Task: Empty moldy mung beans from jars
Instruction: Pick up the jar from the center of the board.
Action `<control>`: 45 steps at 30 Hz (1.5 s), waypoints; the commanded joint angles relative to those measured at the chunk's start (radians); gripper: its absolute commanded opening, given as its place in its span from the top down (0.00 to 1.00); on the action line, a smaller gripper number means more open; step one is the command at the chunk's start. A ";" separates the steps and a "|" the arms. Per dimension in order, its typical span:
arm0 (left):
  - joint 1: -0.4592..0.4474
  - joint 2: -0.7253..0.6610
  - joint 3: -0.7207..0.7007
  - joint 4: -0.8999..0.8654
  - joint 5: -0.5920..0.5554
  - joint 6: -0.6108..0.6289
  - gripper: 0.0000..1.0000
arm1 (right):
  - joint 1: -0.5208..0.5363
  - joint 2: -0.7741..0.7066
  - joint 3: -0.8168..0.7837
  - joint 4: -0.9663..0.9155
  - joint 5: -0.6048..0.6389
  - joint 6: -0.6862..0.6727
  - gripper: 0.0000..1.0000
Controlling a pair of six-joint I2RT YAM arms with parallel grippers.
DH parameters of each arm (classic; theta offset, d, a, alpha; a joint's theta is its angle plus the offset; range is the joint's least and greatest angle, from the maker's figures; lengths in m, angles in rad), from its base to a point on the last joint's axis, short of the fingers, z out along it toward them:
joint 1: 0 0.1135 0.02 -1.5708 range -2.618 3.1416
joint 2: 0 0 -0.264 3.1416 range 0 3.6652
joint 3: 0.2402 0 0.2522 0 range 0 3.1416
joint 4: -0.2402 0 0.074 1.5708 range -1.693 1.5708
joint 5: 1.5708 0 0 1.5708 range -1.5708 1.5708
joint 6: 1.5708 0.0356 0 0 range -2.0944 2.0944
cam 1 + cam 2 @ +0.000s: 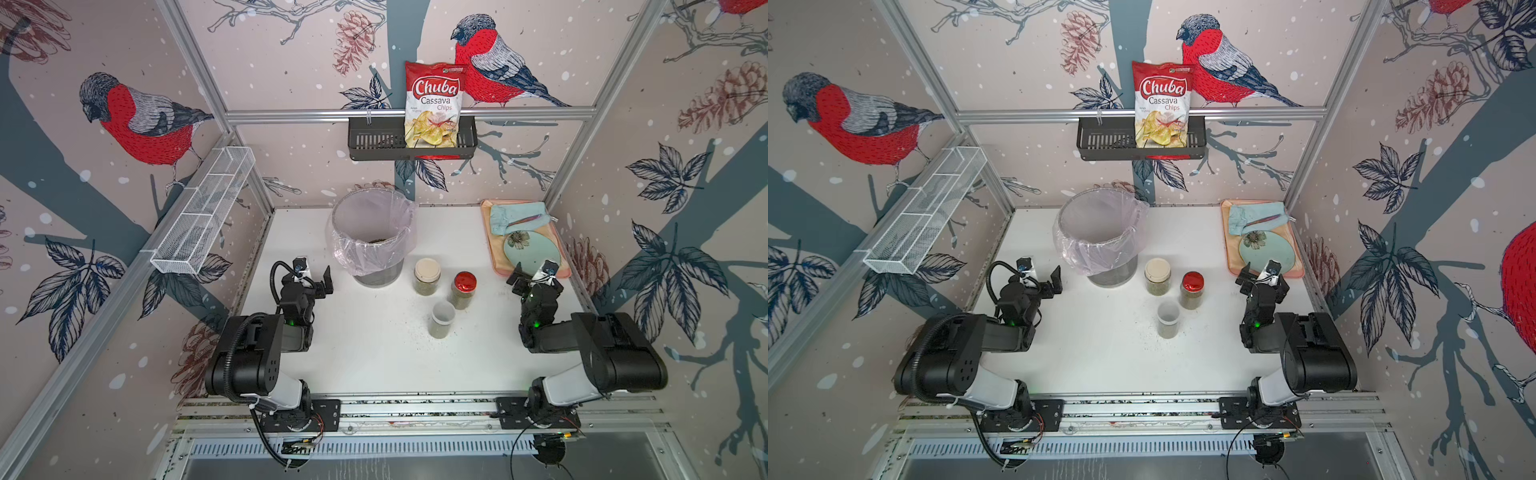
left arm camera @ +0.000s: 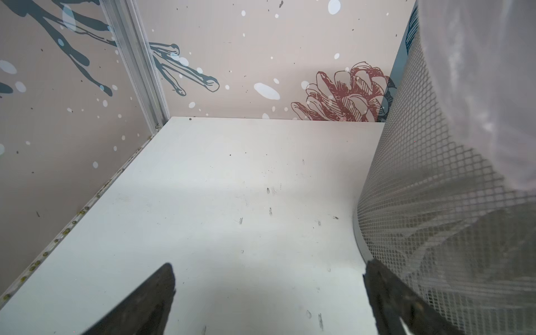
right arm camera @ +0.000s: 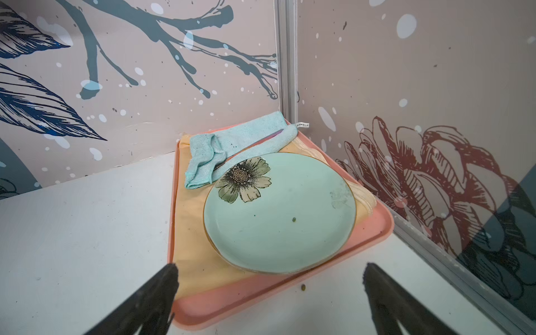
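- Over at the far left, the left gripper hangs above bare table just beside the bin. Its jaws are spread wide and hold nothing.
- Mid-table, three jars stand upright near the bin, apart from one another: the beige-lidded jar, then the lidless jar nearest the arms, then the red-lidded jar.
- Mung beans show through the wall of each jar (none looks emptied yet).
- The lidless jar seems the sensible first pick. Close on its wall at mid-height, keep it upright until it is over the bin's mouth, then tip slowly so the grains land inside the liner.
- On the right, the right gripper is likewise wide open and empty. It points at the tray, well apart from the jars.
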 commanded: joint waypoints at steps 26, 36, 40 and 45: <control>-0.002 0.001 0.008 0.016 -0.015 0.008 0.01 | 0.001 -0.004 0.000 0.015 -0.008 0.003 0.00; -0.008 -0.019 -0.010 0.033 -0.059 -0.007 0.01 | 0.008 -0.014 -0.009 0.027 0.018 0.004 0.00; -0.029 -0.098 -0.050 0.035 -0.119 -0.001 0.01 | 0.040 -0.107 -0.021 -0.022 0.073 -0.018 0.00; -0.060 -0.307 -0.013 -0.216 -0.299 -0.088 0.01 | 0.125 -0.317 0.133 -0.438 0.175 0.083 0.00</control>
